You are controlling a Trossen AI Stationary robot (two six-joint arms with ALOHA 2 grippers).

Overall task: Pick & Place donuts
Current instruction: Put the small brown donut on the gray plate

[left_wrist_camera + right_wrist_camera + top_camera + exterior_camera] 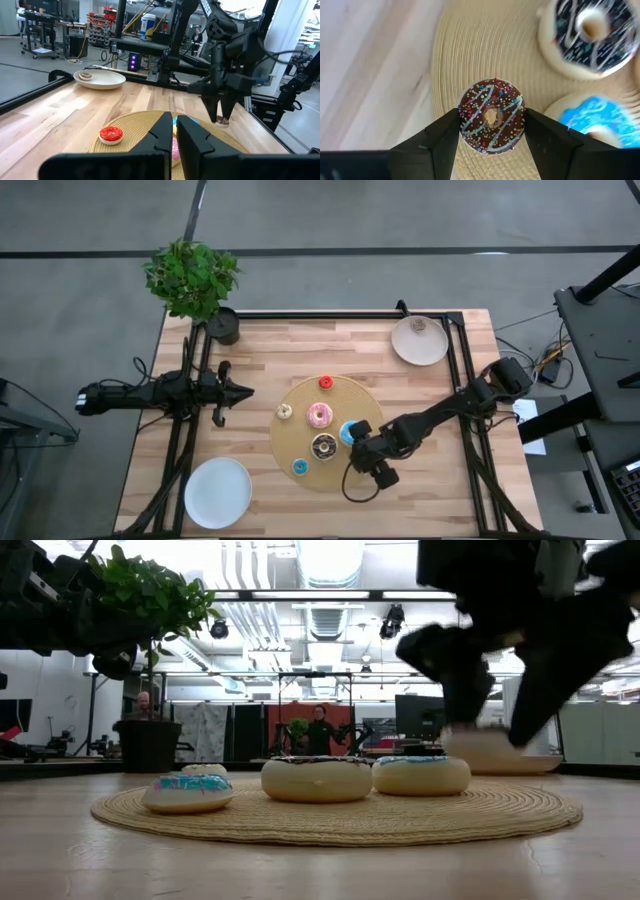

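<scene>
Right gripper (491,131) is hanging over the woven mat's (300,395) right edge, fingers clamped on a small chocolate donut (491,121) with blue drizzle and sprinkles. Bare wood is lying open just past that rim. Left gripper (243,391) is sitting closed, well off to the left.

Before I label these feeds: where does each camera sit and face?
High: overhead, straight down on table; both arms show.
Low: tabletop height, level across woven mat; right hand at right.
Left wrist: past shut left hand toward right arm.
Right wrist: down past own fingers clamping small chocolate donut.
Shared: red donut, high and left wrist.
</scene>
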